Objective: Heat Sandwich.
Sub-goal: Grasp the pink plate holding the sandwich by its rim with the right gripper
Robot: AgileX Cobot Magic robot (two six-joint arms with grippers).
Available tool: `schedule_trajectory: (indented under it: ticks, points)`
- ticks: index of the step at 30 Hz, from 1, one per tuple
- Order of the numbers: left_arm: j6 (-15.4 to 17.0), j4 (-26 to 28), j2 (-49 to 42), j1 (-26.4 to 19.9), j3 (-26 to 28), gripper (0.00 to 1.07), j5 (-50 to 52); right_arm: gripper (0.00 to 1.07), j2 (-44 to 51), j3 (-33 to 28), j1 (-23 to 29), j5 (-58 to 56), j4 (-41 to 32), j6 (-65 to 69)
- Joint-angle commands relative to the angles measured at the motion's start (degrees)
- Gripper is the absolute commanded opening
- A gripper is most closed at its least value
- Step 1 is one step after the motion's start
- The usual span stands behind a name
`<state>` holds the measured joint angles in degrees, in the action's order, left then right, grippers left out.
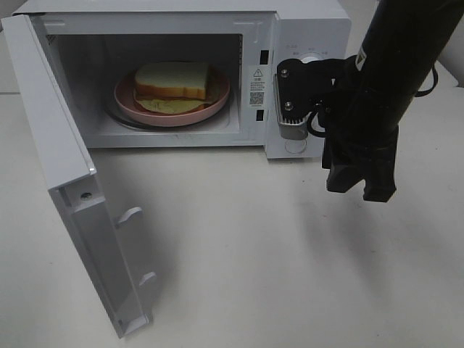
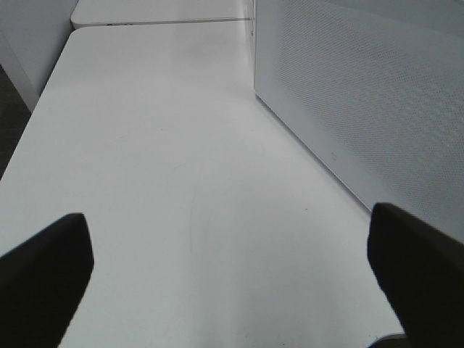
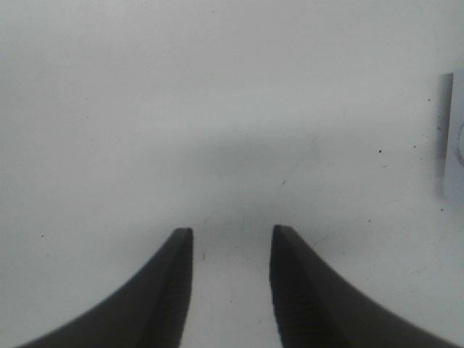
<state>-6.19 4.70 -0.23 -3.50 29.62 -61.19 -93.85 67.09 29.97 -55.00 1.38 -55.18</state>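
Sandwich (image 1: 172, 81), soft white bread over a pale yellow layer, lies on a round glossy pink plate (image 1: 217, 103) inside the boxy white microwave (image 1: 304, 29) at the tabletop's (image 1: 290, 254) back edge. Loading looks done, and the next move likely calls for pushing shut the door (image 1: 65, 181), which stands wide open. The right end effector (image 1: 360, 188) hangs before the microwave's right front, its ribbed black fingers (image 3: 167, 290) slightly parted and empty; the left end effector (image 2: 228, 221) gapes wide, empty, beside the perforated side wall (image 2: 362, 94).
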Motion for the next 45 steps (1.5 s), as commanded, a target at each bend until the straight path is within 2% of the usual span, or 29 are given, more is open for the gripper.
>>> schedule_trajectory:
  ticks: [1,2,3,6,8,18,35,45]
  points:
    - [0.06,0.34,-0.29,0.11,0.0,0.98,-0.06,0.64,0.4,0.34,0.17,1.89,0.17,3.09]
    - [0.06,0.34,-0.29,0.11,0.0,0.98,-0.06,0.79,0.4,0.34,0.17,2.92,0.17,5.73]
    - [0.06,0.34,-0.29,0.11,0.0,0.98,-0.06,0.79,0.4,0.34,0.17,2.92,0.17,5.73]
    - [0.06,0.34,-0.29,0.11,0.0,0.98,-0.06,0.98,0.4,0.34,0.17,3.04,0.17,6.53]
    - [0.06,0.34,-0.29,0.11,0.0,0.98,-0.06,0.99,0.4,0.34,0.23,3.09,0.17,6.53]
    - [0.06,0.34,-0.29,0.11,0.0,0.98,-0.06,0.9,0.4,0.34,1.43,3.15,0.74,3.21]
    - [0.06,0.34,-0.29,0.11,0.0,0.98,-0.06,0.87,0.4,0.34,8.25,12.66,3.15,-4.41]
    - [0.06,0.34,-0.29,0.11,0.0,0.98,-0.06,0.85,0.23,0.34,9.0,19.19,3.38,-8.42]
